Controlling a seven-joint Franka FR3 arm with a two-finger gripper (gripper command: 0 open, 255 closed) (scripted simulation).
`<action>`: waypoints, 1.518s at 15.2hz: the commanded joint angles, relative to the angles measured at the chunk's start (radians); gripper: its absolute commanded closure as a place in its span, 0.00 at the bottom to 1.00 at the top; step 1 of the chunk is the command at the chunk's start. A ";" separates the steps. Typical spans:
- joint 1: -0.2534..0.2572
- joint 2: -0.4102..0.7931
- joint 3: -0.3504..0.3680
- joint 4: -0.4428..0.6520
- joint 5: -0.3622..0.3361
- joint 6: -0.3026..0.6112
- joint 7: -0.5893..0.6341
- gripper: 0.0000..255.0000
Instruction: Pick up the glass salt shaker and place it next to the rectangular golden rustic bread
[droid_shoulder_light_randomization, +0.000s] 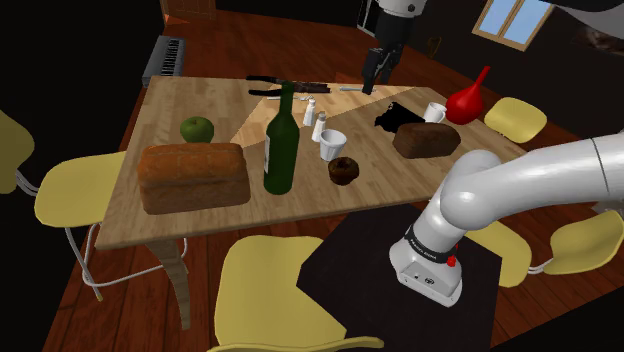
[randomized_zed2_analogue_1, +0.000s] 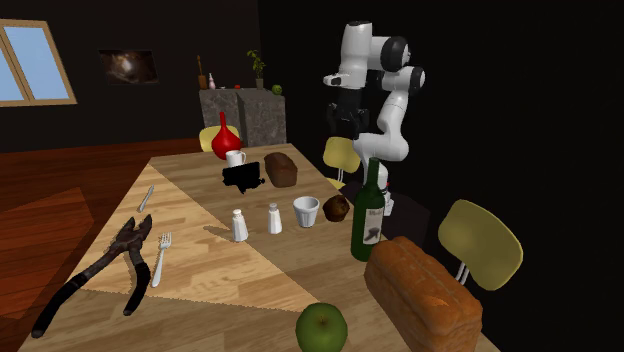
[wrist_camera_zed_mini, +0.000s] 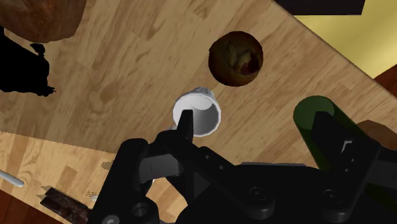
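Claw: gripper (droid_shoulder_light_randomization: 377, 82) hangs high over table (droid_shoulder_light_randomization: 172, 106), fingers apart, holding nothing.
Under claw: white cup (wrist_camera_zed_mini: 197, 114), muffin (wrist_camera_zed_mini: 235, 58) beside it.
Shakers: two pale shakers (droid_shoulder_light_randomization: 319, 125) side by side on table, just left of cup in shoulder view, well below claw; cannot tell which is salt.
Bread: golden loaf (droid_shoulder_light_randomization: 193, 176) near left end, well apart from shakers.

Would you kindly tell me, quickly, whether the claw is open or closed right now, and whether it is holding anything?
Black two-finger claw: open, holding nothing.
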 joint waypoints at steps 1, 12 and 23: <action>0.000 0.000 0.000 0.000 0.000 0.000 0.000 0.00; -0.043 0.299 -0.094 -0.018 -0.054 0.332 -0.048 0.00; -0.075 0.683 -0.174 0.127 -0.043 0.587 -0.110 0.00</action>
